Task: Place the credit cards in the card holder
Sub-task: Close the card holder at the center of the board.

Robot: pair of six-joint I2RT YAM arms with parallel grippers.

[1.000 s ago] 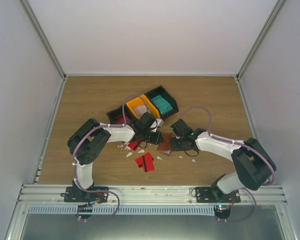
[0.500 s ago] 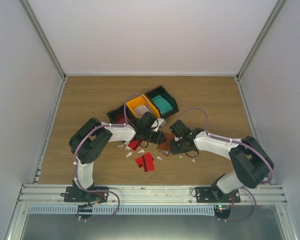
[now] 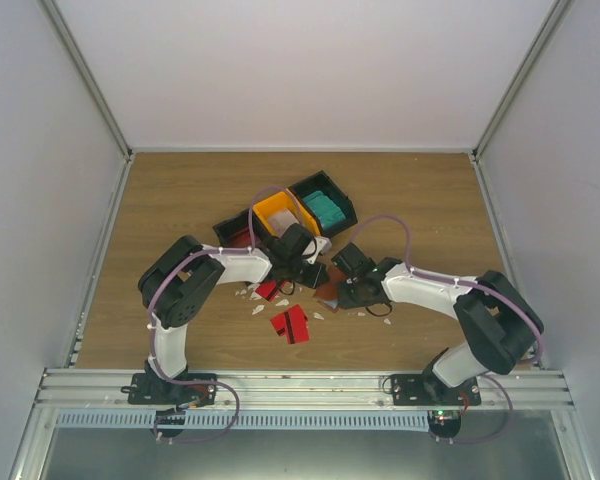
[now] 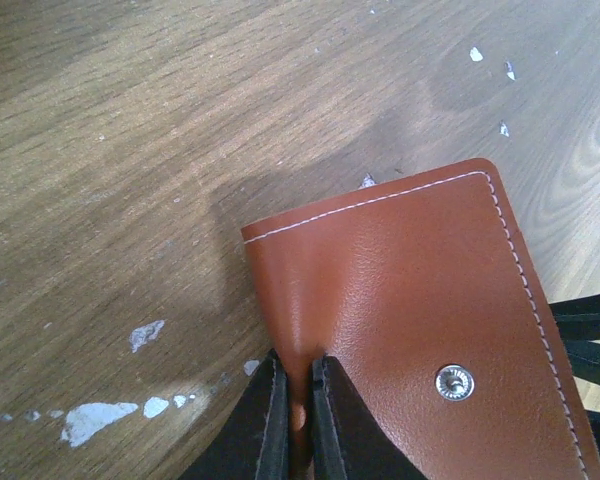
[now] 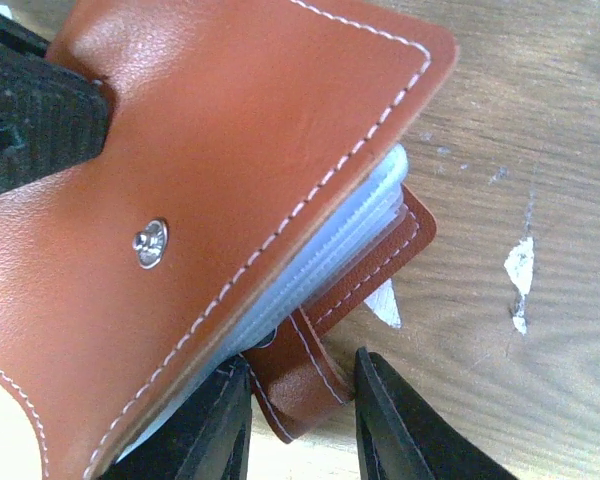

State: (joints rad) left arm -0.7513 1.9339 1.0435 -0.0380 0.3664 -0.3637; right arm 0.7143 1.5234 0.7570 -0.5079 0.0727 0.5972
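- Top external view: everything is carried by the wooden table (image 3: 160, 200).
- The card holder (image 4: 410, 330) is held partly open at mid-table, between both claws.
- Its cover edge is clenched by the left claw (image 4: 297, 385); its strap is between the open fingers of the right claw (image 5: 302, 400), not yet pinched.
- Red credit cards (image 3: 290, 323) are seen just beside it, toward the bases.

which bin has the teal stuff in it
The black bin at the right end of the row, beside the orange bin; its teal contents set it apart.
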